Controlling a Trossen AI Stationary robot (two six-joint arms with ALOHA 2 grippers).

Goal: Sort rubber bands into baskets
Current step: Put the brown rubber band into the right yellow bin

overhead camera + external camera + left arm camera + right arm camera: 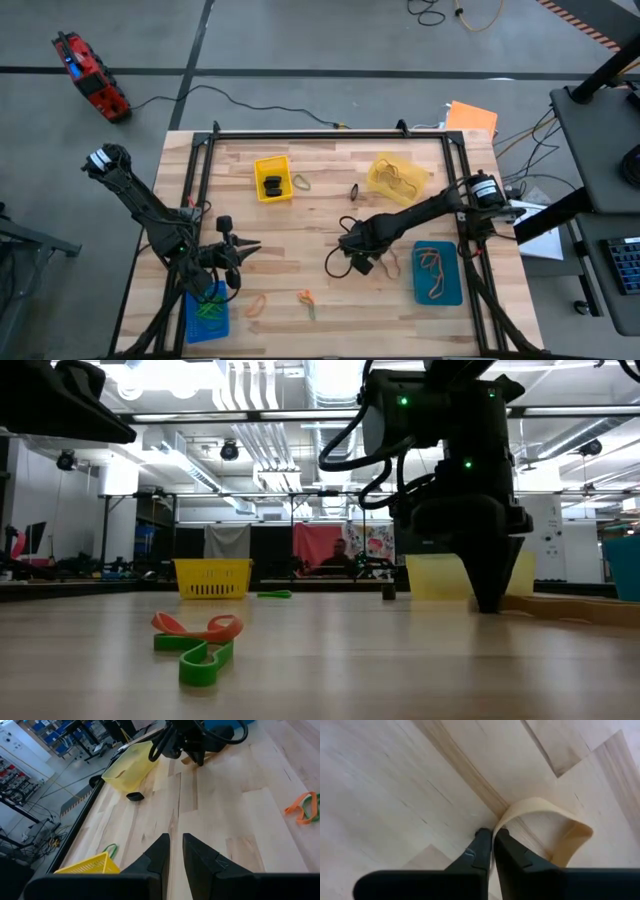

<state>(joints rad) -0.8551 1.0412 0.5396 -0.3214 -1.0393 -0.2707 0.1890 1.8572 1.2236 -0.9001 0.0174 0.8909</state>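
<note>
Pinching a tan rubber band (555, 827) between my right gripper's (493, 837) closed fingertips at the tabletop (395, 785), I see its loop bulging just beyond them; left gripper (176, 840) nearly closed, empty.

table (300, 230) – pale matt wood | baskets (272, 178) – glossy plastic

Both my arms (150, 215) were dark, built of slim black links with bulkier joint housings. My right arm (430, 207) carried a silver-capped motor at its base, and loose black cables looped off its wrist. Small green lights glowed on that wrist housing. Each gripper ended in two tapered matte-black fingers (162, 852)
</note>
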